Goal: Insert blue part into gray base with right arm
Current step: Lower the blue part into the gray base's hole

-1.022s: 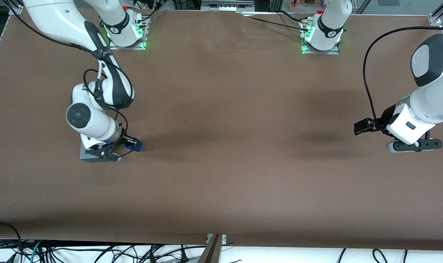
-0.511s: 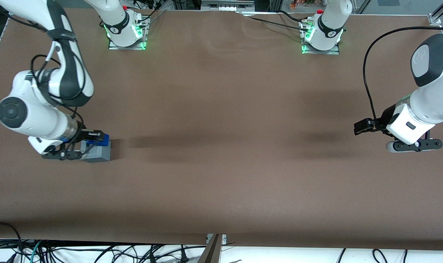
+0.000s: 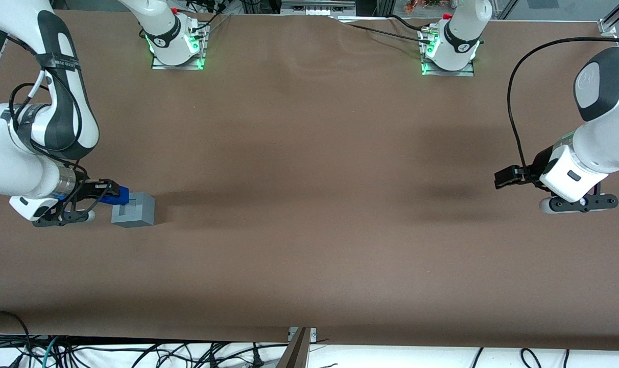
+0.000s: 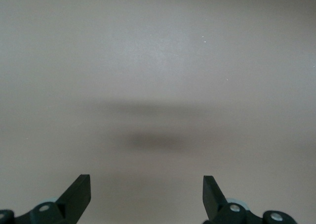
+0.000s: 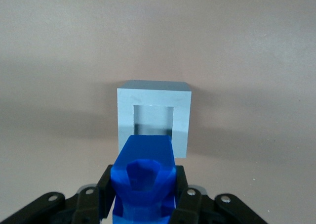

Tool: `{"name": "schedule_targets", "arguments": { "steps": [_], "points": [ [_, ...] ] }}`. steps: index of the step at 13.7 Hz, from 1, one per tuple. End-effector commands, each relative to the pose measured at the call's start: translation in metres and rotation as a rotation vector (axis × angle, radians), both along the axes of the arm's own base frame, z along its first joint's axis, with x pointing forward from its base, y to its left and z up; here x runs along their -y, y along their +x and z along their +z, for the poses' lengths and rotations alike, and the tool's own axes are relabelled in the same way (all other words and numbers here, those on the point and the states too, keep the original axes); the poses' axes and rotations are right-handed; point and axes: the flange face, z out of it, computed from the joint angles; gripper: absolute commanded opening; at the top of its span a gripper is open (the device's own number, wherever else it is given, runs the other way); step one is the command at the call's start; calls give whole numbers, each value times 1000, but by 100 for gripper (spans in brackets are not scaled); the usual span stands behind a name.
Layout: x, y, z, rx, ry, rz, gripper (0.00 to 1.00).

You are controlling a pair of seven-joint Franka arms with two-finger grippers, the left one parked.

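The gray base (image 3: 134,209) is a light-gray cube standing on the brown table toward the working arm's end. Its square recess shows in the right wrist view (image 5: 153,121), open and unfilled. My gripper (image 3: 110,194) is shut on the blue part (image 3: 116,194) and holds it beside the base, on the side away from the parked arm, just overlapping the base's edge in the front view. In the right wrist view the blue part (image 5: 144,177) sits between the black fingers (image 5: 186,197), and its tip overlaps the near rim of the base.
The brown table (image 3: 309,230) spreads wide around the base. The two arm bases with green lights (image 3: 176,48) stand at the table's edge farthest from the front camera. The table's end edge lies close to the working arm's wrist (image 3: 28,179).
The gripper with the blue part has swept sideways over the base, away from the parked arm, and now sits past the base's edge. The base has not moved.
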Motion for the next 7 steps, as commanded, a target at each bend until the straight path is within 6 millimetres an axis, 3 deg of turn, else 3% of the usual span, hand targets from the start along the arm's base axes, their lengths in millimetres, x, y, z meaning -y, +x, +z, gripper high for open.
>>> {"name": "schedule_targets", "arguments": {
  "steps": [1, 7],
  "points": [
    [5, 6, -12, 13, 21, 10, 34],
    [3, 13, -33, 36, 10, 14, 35]
  ]
}}
